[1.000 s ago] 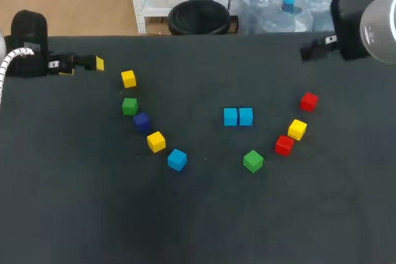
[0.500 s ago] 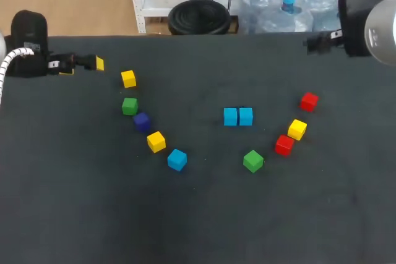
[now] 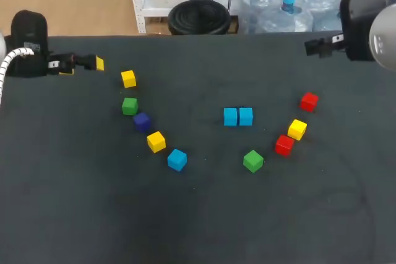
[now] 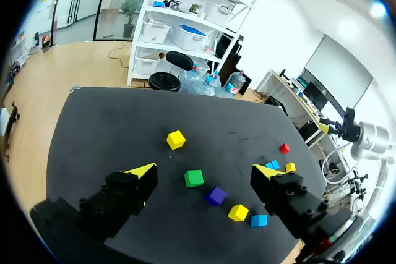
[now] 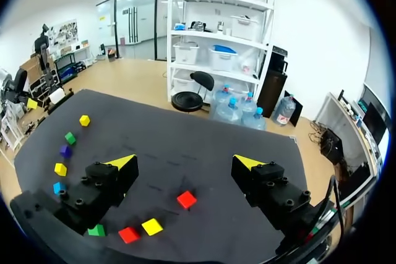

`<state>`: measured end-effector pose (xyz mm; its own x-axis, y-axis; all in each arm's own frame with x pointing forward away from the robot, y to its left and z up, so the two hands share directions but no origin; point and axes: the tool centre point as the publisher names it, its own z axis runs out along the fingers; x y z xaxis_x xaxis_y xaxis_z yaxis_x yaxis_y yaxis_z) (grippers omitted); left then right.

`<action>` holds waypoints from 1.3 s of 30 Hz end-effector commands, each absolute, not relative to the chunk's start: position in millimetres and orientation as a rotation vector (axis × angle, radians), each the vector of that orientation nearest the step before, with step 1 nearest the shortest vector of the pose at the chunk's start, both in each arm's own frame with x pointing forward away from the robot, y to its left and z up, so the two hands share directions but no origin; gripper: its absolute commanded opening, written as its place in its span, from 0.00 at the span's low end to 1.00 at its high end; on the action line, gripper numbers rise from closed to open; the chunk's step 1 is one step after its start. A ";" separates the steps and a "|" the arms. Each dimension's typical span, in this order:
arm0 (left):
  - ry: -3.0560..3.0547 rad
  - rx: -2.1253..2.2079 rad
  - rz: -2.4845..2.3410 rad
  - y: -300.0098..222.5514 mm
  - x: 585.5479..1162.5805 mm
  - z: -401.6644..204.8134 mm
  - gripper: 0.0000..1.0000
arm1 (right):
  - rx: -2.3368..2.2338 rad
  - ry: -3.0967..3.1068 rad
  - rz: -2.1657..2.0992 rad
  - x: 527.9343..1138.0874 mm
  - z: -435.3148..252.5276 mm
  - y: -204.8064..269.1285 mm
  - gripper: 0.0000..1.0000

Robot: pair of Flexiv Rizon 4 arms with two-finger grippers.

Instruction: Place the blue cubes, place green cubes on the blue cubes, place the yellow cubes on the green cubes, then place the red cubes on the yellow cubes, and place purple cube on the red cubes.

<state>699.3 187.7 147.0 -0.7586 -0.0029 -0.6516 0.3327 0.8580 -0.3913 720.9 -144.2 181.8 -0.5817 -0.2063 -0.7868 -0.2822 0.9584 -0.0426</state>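
Head view: the dark bench (image 3: 198,214) fills the frame. The left arm (image 3: 28,47) sits at its upper left edge and the right arm (image 3: 365,23) at its upper right corner. Both are well apart from every cube.

In the wrist views each arm's jaws stand wide open with nothing between them.

Just right of centre, two blue cubes (image 3: 238,116) sit side by side, touching or nearly so. A third blue cube (image 3: 177,159) lies alone, lower left of centre. It ends a curved chain that runs down from the upper left: a yellow cube (image 3: 128,78), a green cube (image 3: 129,106), the purple cube (image 3: 142,121), then another yellow cube (image 3: 156,141).

On the right are a second green cube (image 3: 253,161), two red cubes (image 3: 309,101) (image 3: 284,145) and a third yellow cube (image 3: 297,129).

I judge the blue layer unfinished. The lone blue cube lies down and to the right of the left jaws, beyond the chain. The left arm is the nearer one. Being square, the cube has no long axis to line up with.
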 end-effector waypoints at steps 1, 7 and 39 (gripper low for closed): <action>2.367 0.234 -0.643 186.0 699.5 148.6 1.00 | -0.332 2.132 0.123 721.1 178.4 -144.1 1.00; 2.409 0.300 -0.613 196.8 696.2 163.3 1.00 | -0.332 2.132 0.123 721.1 178.4 -144.1 1.00; 1.908 2.279 0.327 56.9 598.3 81.3 1.00 | -0.332 2.132 0.123 721.1 178.4 -144.1 1.00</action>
